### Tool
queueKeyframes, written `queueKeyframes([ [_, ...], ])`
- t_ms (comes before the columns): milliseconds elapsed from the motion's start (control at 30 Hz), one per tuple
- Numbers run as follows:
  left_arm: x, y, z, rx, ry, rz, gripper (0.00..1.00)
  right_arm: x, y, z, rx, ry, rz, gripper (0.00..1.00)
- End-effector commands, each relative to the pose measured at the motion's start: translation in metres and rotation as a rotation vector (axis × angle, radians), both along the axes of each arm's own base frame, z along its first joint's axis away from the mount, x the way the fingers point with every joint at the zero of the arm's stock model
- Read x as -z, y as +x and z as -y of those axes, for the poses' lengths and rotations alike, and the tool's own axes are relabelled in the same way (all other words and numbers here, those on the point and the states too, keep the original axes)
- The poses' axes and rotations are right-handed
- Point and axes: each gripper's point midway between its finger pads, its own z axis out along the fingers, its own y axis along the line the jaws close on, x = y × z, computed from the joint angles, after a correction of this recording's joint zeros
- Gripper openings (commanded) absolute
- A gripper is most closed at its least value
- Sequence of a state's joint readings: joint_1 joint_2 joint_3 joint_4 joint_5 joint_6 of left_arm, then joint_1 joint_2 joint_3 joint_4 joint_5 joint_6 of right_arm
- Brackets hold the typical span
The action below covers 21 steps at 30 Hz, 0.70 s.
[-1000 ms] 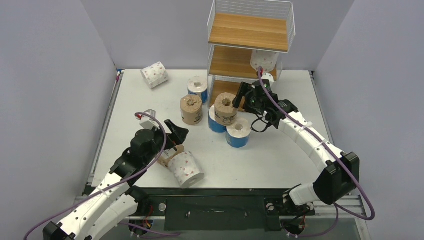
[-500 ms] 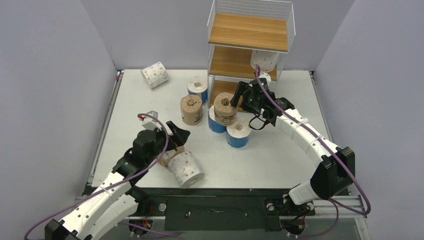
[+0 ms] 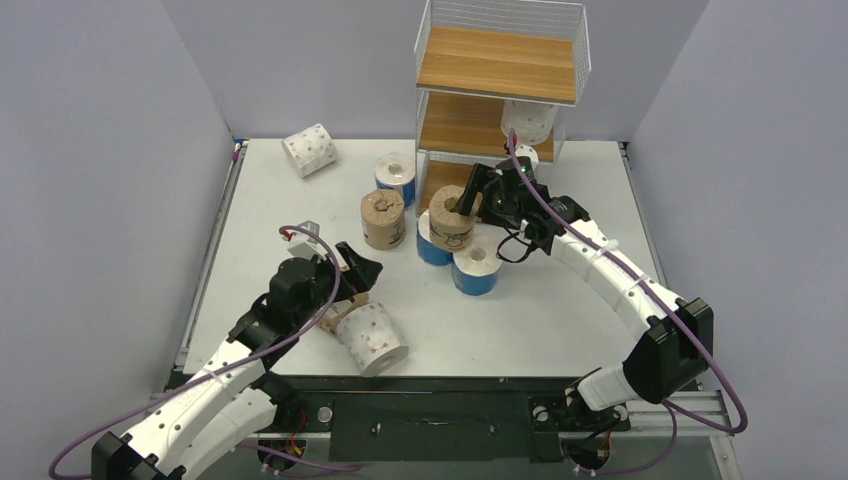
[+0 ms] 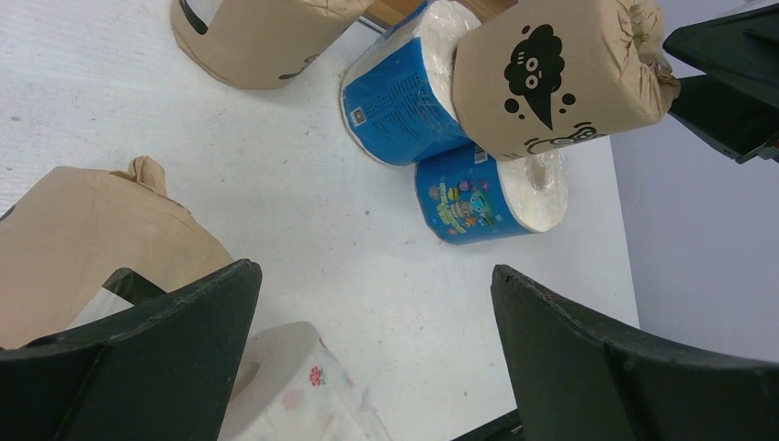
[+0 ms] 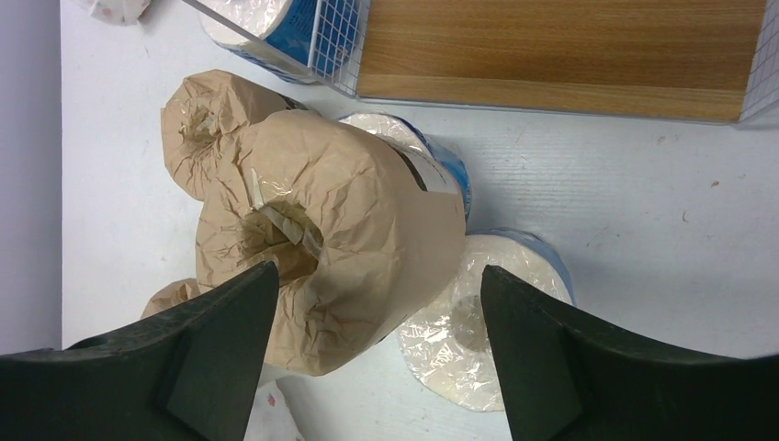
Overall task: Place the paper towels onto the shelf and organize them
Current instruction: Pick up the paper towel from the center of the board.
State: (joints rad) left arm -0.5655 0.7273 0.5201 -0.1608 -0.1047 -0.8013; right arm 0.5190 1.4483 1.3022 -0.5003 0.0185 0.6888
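Roll being worked: the stacked kraft roll (image 5: 349, 239), upright on top of a blue roll (image 3: 430, 250), on the desk (image 3: 560, 300) just in front of the foot of the shelf (image 3: 497, 60). The right claw (image 5: 377, 269) straddles the edge of its top with jaws spread wide, one finger over the core hole and the other outside the roll. No squeeze or dent shows, so I read the claw as released and not yet gripping. Progress, as a judgement: early. On the shelf, one dotted roll (image 3: 527, 121) sits at the right end of the middle tier. The top board is bare. Eight rolls are off the shelf. Besides the stacked pair, a second blue roll (image 3: 477, 268) touches the stack on the side away from the shelf, and a lone blue roll (image 3: 395, 175) stands just left of the shelf foot. A second kraft roll (image 3: 383, 218) stands in front of and left of the shelf, and a tipped dotted roll (image 3: 308, 150) lies well to its left. Farthest from the shelf lie a fallen kraft roll (image 4: 92, 239) and a fallen dotted roll (image 3: 372, 338). Right arm: reaches long toward the shelf foot, wrist bent down over the stack. Left arm: folded low, well away from the shelf. The left claw (image 4: 374, 271) is released and empty, tilted over bare desk beside the fallen kraft roll and aimed toward the shelf.
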Motion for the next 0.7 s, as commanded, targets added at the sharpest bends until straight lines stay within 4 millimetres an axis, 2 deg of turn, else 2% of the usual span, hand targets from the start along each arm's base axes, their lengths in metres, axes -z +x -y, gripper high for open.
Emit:
queueKeyframes([
  [0, -0.022, 0.008, 0.006, 0.003, -0.046, 0.054, 0.96, -0.012, 0.002, 0.002, 0.0, -0.03, 0.024, 0.76],
  [300, -0.022, 0.008, 0.006, 0.001, -0.053, 0.05, 0.96, 0.004, 0.007, -0.002, -0.007, -0.049, -0.005, 0.71],
  [500, -0.021, 0.008, 0.005, -0.005, -0.049, 0.045, 0.96, 0.002, 0.019, -0.012, -0.011, -0.028, -0.005, 0.68],
  [667, -0.021, 0.007, 0.001, -0.014, -0.036, 0.046, 0.96, 0.014, 0.022, -0.015, -0.013, -0.029, -0.037, 0.55],
])
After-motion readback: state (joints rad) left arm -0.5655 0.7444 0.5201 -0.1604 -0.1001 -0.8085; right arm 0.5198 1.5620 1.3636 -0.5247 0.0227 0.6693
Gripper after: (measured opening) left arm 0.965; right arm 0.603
